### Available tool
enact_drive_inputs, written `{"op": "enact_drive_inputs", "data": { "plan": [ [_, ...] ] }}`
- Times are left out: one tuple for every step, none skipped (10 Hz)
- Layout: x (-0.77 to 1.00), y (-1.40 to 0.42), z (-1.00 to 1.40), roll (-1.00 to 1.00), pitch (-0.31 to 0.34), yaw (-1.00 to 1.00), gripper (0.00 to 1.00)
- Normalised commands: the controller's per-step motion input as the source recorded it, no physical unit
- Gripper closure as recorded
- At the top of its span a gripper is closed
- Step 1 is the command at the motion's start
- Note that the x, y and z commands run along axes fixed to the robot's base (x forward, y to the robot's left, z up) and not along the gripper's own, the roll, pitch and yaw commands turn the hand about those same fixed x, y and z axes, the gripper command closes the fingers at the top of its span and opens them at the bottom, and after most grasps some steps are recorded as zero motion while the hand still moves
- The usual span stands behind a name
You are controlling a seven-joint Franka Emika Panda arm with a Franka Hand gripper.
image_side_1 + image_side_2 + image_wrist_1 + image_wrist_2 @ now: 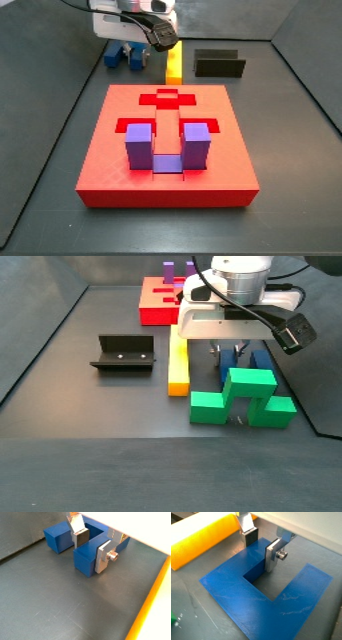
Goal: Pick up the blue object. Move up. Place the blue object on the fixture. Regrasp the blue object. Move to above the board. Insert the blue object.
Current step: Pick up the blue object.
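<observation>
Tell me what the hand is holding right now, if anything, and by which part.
The blue object is held, by one prong. The hand is down at the blue object, its fingers closed on that prong.

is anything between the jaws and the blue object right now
Nothing visible is. In both wrist views the gripper is down at the blue object, its jaws straddling one prong with no other piece between. The yellow bar and green blocks lie beside it, not in the gap.

pincer [260,548] astride one prong of the blue object [258,597], yellow bar [201,537] beside
</observation>
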Motion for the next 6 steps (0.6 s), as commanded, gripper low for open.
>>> {"op": "enact_drive_inputs", "data": {
  "plan": [
    [0.00, 0.00, 0.00, 0.00, 0.000, 0.00, 1.00],
    [0.00, 0.00, 0.00, 0.00, 0.000, 0.00, 1.00],
    [0.00, 0.00, 0.00, 0.00, 0.000, 0.00, 1.00],
    [0.00, 0.00, 0.00, 0.00, 0.000, 0.00, 1.00],
    [0.00, 0.00, 0.00, 0.00, 0.000, 0.00, 1.00],
    [0.00, 0.00, 0.00, 0.00, 0.000, 0.00, 1.00]
  ]
}}
